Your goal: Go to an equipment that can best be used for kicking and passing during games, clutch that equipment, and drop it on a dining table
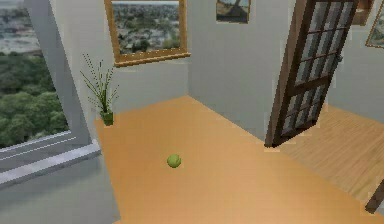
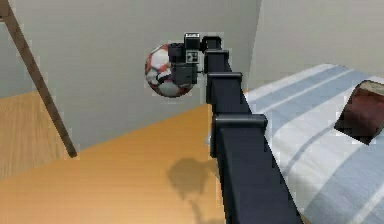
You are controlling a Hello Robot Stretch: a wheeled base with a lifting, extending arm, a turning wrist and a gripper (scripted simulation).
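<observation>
The gripper (image 2: pixel 182 64) holds a red-and-white football (image 2: pixel 162 72) in the air at eleven o'clock, clear of the orange floor (image 2: pixel 120 170). Its fingers are closed on the ball. A striped bed (image 2: pixel 320 110) lies at three o'clock.

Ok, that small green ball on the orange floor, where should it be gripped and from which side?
Across its widest middle, from straight above. The green ball is round, so no side is better, and it lies alone on bare floor, well apart from the potted plant, so a descent looks unblocked. Centre the jaws or it may roll.
</observation>
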